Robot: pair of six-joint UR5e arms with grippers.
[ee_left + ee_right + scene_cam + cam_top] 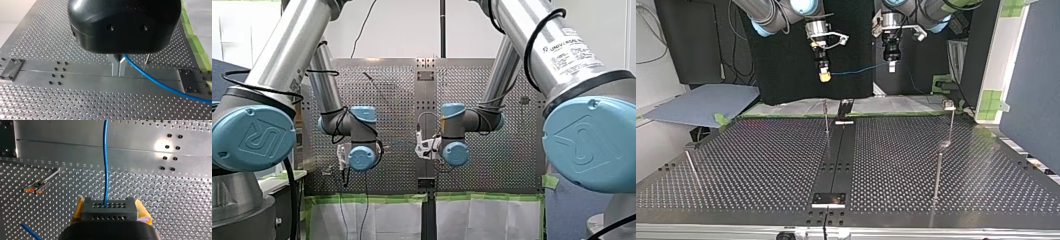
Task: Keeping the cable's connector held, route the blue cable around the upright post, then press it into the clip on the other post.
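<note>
In the right wrist view my right gripper [109, 203] is shut on the black connector [109, 213], gripped between its yellow pads [141, 210]. The blue cable [106, 165] leaves the connector and runs straight ahead over the table. My left gripper [119, 73] has its metal fingers shut on the same blue cable [160, 86], which trails off beside it. In the top view the cable [861, 68] spans the gap between my right gripper [824, 76] and my left gripper [892, 66], both high above the table. A clip-topped post [950, 117] stands at that view's right.
A thin upright post [826, 119] rises near the central rail [838, 150]. Another post [938, 172] stands at the top view's right front and a slanting one [692, 167] at its left. Seen from above, an orange-marked clip [35, 188] lies ahead of my right gripper.
</note>
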